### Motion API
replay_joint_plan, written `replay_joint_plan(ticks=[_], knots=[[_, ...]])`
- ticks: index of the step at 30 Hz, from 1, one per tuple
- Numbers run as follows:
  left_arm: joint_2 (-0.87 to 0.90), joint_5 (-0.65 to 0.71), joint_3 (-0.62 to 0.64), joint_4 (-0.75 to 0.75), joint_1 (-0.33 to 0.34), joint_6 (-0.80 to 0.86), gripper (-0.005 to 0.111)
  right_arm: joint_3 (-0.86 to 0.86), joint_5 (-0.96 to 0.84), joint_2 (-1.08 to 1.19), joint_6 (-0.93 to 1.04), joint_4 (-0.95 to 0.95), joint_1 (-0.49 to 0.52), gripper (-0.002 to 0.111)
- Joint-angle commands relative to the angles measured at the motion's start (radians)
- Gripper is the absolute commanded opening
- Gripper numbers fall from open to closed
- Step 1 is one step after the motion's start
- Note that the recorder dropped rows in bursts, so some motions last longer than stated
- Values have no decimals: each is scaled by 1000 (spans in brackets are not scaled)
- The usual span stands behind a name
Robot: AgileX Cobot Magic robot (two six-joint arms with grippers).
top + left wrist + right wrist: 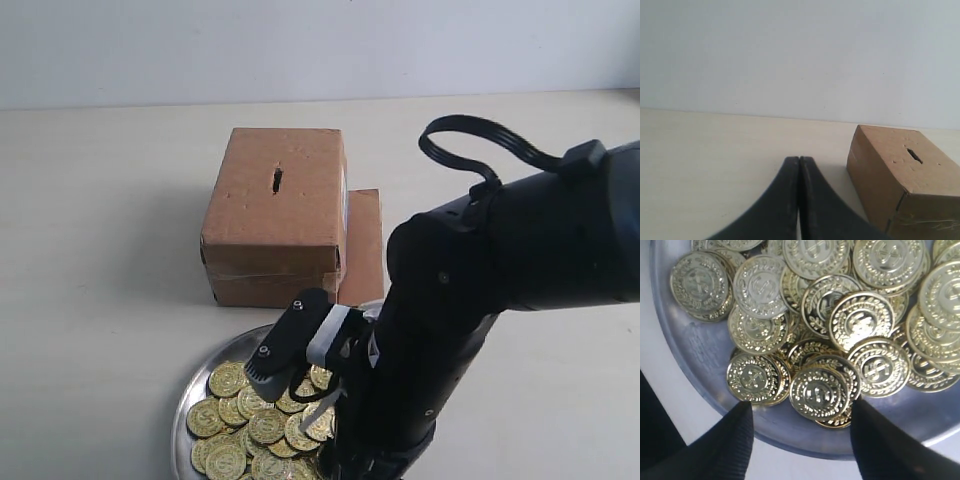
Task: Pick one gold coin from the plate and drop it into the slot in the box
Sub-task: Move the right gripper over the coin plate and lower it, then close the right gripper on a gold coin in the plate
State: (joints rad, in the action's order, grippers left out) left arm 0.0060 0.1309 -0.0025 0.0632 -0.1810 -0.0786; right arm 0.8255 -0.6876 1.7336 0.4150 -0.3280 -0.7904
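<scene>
The silver plate [184, 404] at the table's front edge holds a heap of several gold coins [244, 418]. My right gripper [296, 394] hangs just above the heap. In the right wrist view the right gripper [802, 407] is open and holds nothing. Its fingertips [744, 410] stand over the plate, either side of one gold coin [819, 392]. Behind the plate stands the brown box [275, 215], with the dark slot [277, 181] in its top. My left gripper [799, 159] is shut and empty above the table, beside the box [900, 172] and its slot [914, 155]; the exterior view does not show it.
The box's side flap [362, 245] lies flat on the table to its right, close to the plate's back rim. The big black right arm [500, 290] covers the plate's right half. Pale bare tabletop [100, 250] spreads to the left of the box.
</scene>
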Motion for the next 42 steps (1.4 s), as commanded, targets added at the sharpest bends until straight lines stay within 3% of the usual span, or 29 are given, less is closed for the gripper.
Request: replay_joint_plan(ticks=[1, 13, 29, 42], knots=[[-6, -7, 2, 1, -8, -5, 0, 8, 31, 23, -7, 30, -1, 56], [-6, -7, 2, 1, -8, -5, 0, 12, 64, 25, -66, 114, -1, 56], [-6, -7, 2, 1, -8, -5, 0, 12, 46, 25, 277, 125, -1, 56], [-6, -7, 2, 1, -8, -5, 0, 12, 46, 25, 297, 53, -1, 56]])
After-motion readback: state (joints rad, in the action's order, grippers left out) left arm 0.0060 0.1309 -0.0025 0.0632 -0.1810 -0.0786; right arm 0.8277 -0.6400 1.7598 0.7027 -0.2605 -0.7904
